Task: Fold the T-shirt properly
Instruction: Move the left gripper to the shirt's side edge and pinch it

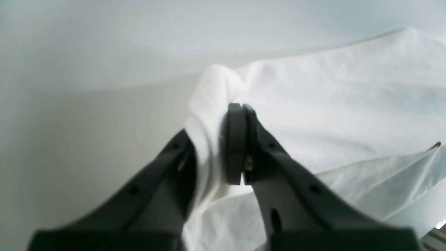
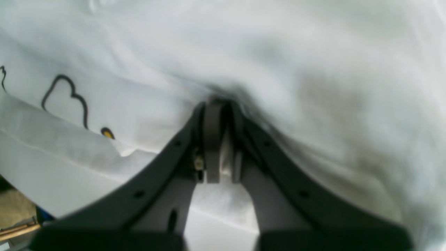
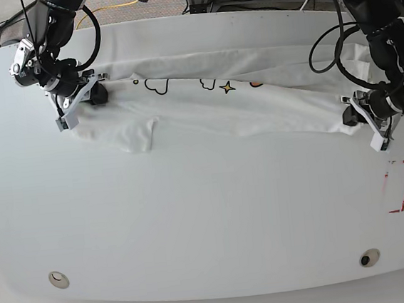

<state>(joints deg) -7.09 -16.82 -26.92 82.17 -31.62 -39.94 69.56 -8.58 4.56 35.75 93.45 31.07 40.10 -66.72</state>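
T-shirt (image 3: 240,98) lies as a long, partly folded white band across the far half of the white worktop (image 3: 208,215), cloud and star prints showing along its upper fold. Left hand (image 1: 240,139), at the band's end on the base view's right, is pressed together, pinching a bunched fold of cloth. Right hand (image 2: 217,139), at the opposite end, is likewise clamped on fabric.
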